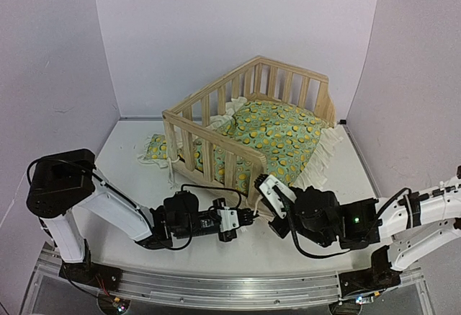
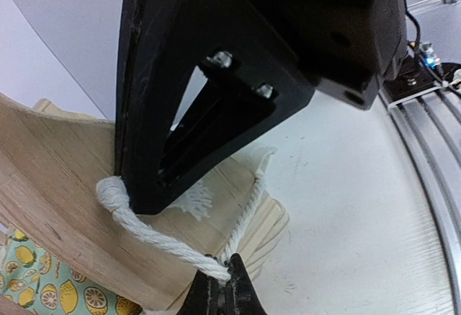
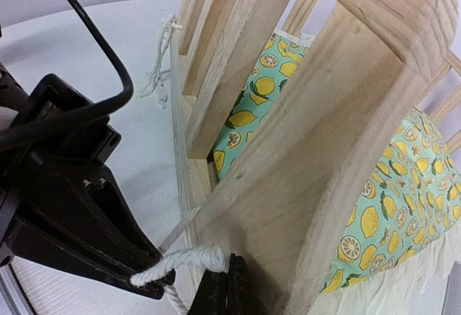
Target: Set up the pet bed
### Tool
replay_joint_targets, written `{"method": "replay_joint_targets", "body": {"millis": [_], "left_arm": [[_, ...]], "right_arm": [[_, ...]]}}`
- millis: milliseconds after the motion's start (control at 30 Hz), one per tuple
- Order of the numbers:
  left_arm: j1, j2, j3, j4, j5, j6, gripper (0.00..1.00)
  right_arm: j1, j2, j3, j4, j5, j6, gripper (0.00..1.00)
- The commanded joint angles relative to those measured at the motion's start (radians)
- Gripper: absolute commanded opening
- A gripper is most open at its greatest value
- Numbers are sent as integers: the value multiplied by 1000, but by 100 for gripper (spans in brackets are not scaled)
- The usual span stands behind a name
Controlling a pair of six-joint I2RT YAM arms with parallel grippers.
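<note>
The pet bed's pale pine frame (image 1: 216,138) stands mid-table. Its lemon-print cushion (image 1: 281,131) lies inside, and its cream ruffle spills over the low right side. The small matching pillow (image 1: 155,149) lies on the table outside the frame's left end. Both grippers meet at the frame's near corner post (image 1: 256,185). My left gripper (image 2: 225,286) is shut on a white cord (image 2: 158,239) tied at that corner. My right gripper (image 3: 227,286) is shut on the same cord (image 3: 189,259) against the post (image 3: 302,185). In the top view my left gripper (image 1: 248,216) and right gripper (image 1: 268,218) almost touch.
White walls close in the table on the left, back and right. A metal rail (image 1: 216,286) runs along the near edge by the arm bases. Another frayed cord end (image 3: 160,77) hangs from the frame's far post. The cushion's ruffle (image 1: 324,153) drapes onto the table at the right.
</note>
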Motion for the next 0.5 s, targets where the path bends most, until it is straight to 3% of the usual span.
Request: {"method": "replay_joint_targets", "body": {"millis": [0,167,467], "left_arm": [[32,-71,-18,-66,210,-109,0],[51,-101,-24,-71,244,-143,0],[57,-131,-16,-70,258,-192,0]], "right_arm": [[-19,36,-25,215,11,-104,0],[-20,64,-74,250,-8,-57,0],[-20,41,-120,147,-59,236,0]]}}
